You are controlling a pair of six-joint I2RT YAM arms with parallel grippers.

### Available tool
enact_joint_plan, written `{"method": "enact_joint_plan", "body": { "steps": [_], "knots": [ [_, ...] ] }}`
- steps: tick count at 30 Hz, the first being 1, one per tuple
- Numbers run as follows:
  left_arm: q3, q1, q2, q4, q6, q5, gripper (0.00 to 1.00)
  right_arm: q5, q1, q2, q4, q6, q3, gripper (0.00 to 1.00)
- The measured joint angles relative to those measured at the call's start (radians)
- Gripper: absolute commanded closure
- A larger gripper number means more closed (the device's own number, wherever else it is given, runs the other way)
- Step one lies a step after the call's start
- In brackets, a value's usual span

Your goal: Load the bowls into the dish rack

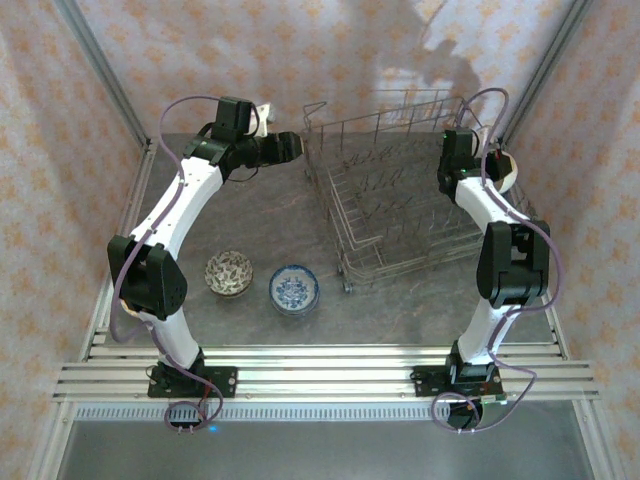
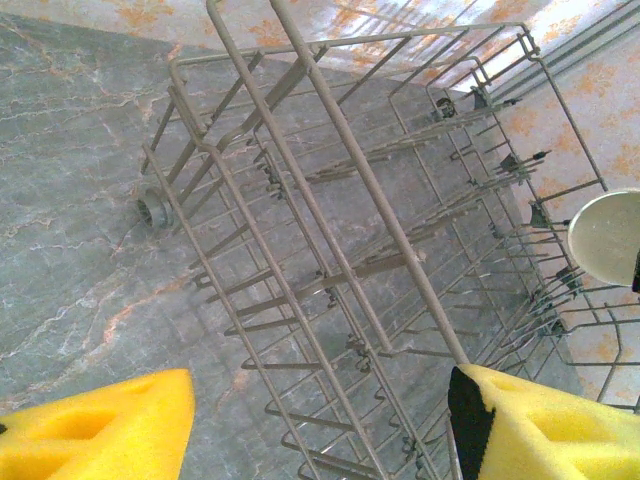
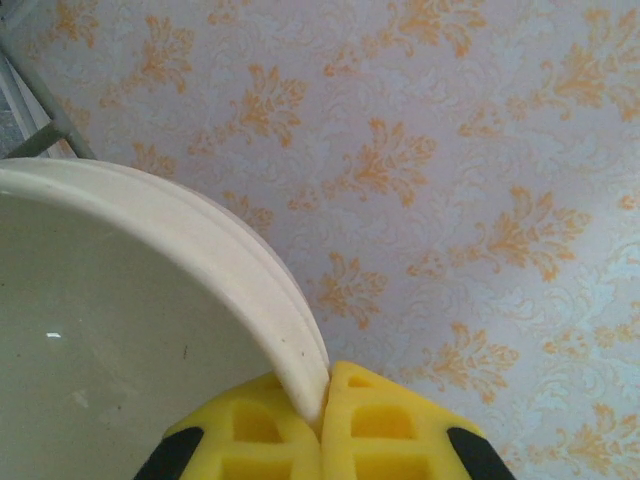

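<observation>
the brown-patterned bowl and blue-and-white bowl sit in front of the dish rack; at its right wall your right gripper pinches the cream bowl by the rim, so you look mid-load; next, lower it between the tines; your left gripper gapes empty at its far-left corner

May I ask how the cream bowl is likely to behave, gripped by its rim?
The cream bowl looks glazed ceramic: probably rigid and breakable. Pinched at its smooth rim by the right tool, it may slip or pivot.
</observation>
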Motion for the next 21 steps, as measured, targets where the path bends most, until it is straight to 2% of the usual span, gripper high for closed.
{"method": "enact_joint_plan", "body": {
  "steps": [21],
  "knots": [
    [0.000,0.000,0.000,-0.001,0.005,-0.007,0.30,0.080,0.045,0.012,0.113,-0.110,-0.062,1.00]
  ]
}}
